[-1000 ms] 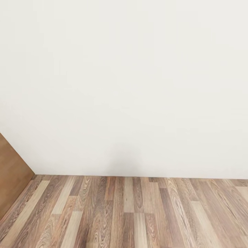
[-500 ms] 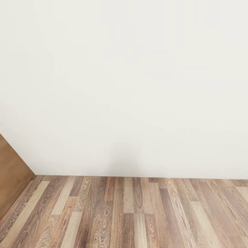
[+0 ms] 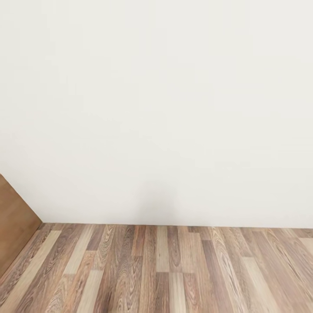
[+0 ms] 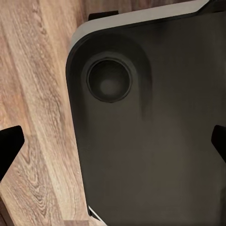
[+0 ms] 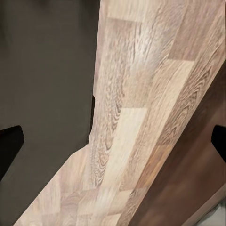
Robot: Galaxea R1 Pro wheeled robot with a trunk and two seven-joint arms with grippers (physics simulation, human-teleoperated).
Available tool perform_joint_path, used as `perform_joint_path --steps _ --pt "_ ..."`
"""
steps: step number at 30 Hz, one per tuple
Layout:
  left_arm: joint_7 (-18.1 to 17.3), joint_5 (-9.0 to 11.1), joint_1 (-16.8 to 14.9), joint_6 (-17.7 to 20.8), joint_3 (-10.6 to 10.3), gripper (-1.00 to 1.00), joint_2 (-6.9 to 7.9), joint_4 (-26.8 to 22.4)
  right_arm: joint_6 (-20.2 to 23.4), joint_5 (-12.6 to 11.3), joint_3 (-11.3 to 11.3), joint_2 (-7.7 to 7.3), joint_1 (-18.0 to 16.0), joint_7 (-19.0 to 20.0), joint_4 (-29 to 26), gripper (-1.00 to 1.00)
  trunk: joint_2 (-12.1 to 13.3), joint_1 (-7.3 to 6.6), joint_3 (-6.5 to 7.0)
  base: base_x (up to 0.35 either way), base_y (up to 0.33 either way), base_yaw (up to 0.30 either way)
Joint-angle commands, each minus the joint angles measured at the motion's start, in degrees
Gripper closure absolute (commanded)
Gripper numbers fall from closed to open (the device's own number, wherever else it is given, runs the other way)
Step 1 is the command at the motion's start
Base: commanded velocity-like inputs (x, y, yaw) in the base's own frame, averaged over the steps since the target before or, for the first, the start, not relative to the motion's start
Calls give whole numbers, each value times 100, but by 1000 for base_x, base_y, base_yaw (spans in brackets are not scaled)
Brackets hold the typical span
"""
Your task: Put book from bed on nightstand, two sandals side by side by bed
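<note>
White wall (image 3: 156, 108) at 12 o'clock, plank floor (image 3: 174, 269) below, brown door (image 3: 15, 226) at 8 o'clock. Left gripper (image 4: 113, 143) and right gripper (image 5: 113, 141) both spread wide, holding nothing.

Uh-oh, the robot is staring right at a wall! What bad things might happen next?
1. The plain white wall stands close ahead, meeting the brown wood-plank floor. Rolling forward might bump the robot into it.
2. A brown wooden panel stands at the head view's left edge; a turn that way might clip it.
3. Both wrist views look down past the robot's dark rounded base with fingertips spread wide and nothing between them, so no task thing is in hand yet.
</note>
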Motion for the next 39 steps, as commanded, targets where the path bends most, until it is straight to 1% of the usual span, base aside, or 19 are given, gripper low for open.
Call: perform_joint_path --steps 1,14,32,39 --pt "23 51 -3 -19 -50 -100 0 4 28 -3 47 2 -5 -19 7 -100 -2 1 -4 154 0 0" --pt "27 50 -3 -13 -50 -100 0 4 28 -2 47 2 -5 -19 8 -100 -2 1 20 198 0 0" --pt "26 50 -3 -12 -51 -100 0 4 28 -6 47 2 -5 -19 -1 -100 -2 1 63 243 0 0" --pt "26 50 -3 -17 -50 -100 0 4 28 -10 41 2 -5 -19 -8 -100 -2 1 67 121 0 0"
